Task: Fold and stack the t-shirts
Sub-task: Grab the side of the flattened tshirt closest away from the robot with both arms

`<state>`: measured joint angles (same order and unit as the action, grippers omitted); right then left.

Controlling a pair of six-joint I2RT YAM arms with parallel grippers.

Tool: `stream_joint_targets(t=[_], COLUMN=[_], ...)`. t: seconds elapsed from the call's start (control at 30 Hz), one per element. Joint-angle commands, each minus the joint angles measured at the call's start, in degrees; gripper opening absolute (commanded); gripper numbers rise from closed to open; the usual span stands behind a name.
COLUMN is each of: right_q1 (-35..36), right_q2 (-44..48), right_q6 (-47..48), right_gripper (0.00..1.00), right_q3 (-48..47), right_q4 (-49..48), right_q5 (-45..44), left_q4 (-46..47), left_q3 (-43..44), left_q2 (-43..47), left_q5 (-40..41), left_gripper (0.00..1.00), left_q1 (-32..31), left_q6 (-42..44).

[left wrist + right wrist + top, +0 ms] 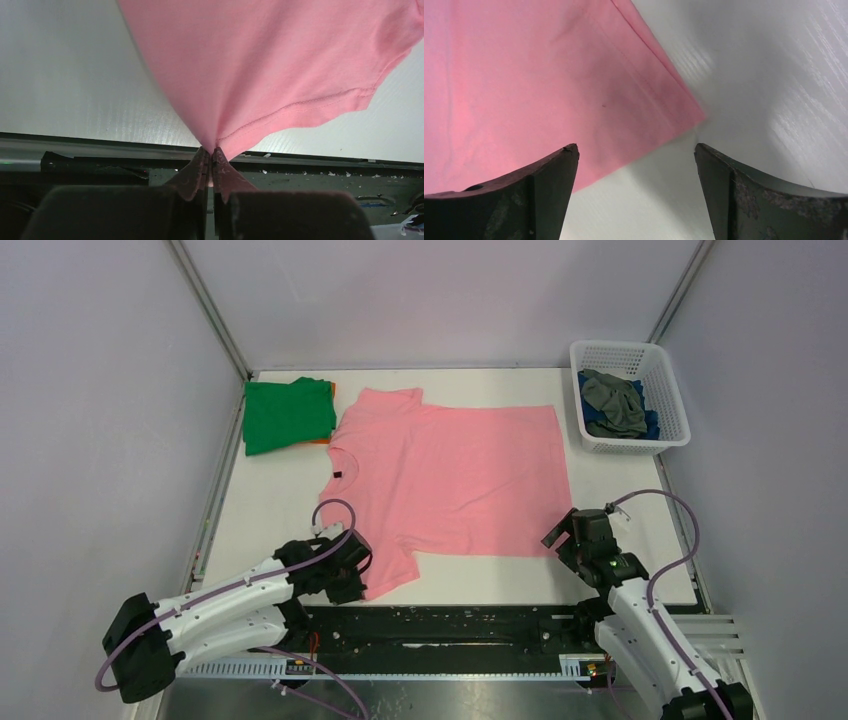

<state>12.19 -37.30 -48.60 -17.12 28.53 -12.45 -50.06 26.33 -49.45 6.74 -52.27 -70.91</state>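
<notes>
A pink t-shirt (450, 475) lies spread flat on the white table, collar to the left, hem to the right. My left gripper (355, 575) is shut on its near sleeve; in the left wrist view the cloth (260, 65) pinches between the tips (212, 152). My right gripper (562, 537) is open just above the near hem corner (674, 107), empty, one finger (551, 170) over the cloth. A folded green t-shirt (288, 414) lies on an orange one (322, 440) at the far left. Grey (612, 402) and blue (650, 423) t-shirts are in the basket.
A white lattice basket (670, 390) stands at the far right corner. The black rail of the arm mount (450, 625) runs along the table's near edge. Grey walls enclose the table on three sides.
</notes>
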Motion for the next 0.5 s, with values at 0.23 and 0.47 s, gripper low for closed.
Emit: stream_joint_targets(t=[0.23,0.47], right_q1=[-0.3,-0.28], right_q2=[-11.78,-10.6], right_q6=[0.11,0.61], right_gripper=[0.68,0.13], right_q3=[1.48,1.89], right_q4=[-9.69,-10.89], right_q5=[-0.32,0.74], left_q4=[1.09,-0.64], left_q3=[0.85,1.36], left_q2=[-0.41,1.99], left_q5=[1.68,2.45], left_gripper=[0.0,0.0], left_q1=[-0.48,-0.55], left_q6=[-2.0,-2.71])
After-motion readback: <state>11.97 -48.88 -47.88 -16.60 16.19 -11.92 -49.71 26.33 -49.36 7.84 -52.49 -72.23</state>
